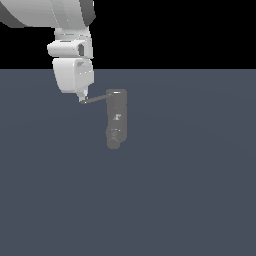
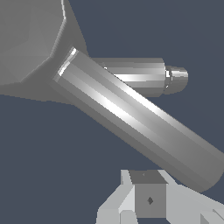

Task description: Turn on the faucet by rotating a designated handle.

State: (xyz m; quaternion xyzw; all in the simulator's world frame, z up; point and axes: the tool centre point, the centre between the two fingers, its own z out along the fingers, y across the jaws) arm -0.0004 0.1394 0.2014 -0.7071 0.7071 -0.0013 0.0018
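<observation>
No brand, label or writing is seen on anything. At the exterior view's left, the end effector [image 1: 83,99] is seen hanging from the white arm [image 1: 73,60], its tip touching or just beside the free end of the handle [image 1: 96,98]; whether its fingers are apart or together cannot be told. The handle is seen running rightward to the top of the faucet [image 1: 116,119], which stands upright on the grey surface [image 1: 190,190]. In the wrist view, the handle [image 2: 140,122] is shown close above a white finger [image 2: 148,199], not clamped.
</observation>
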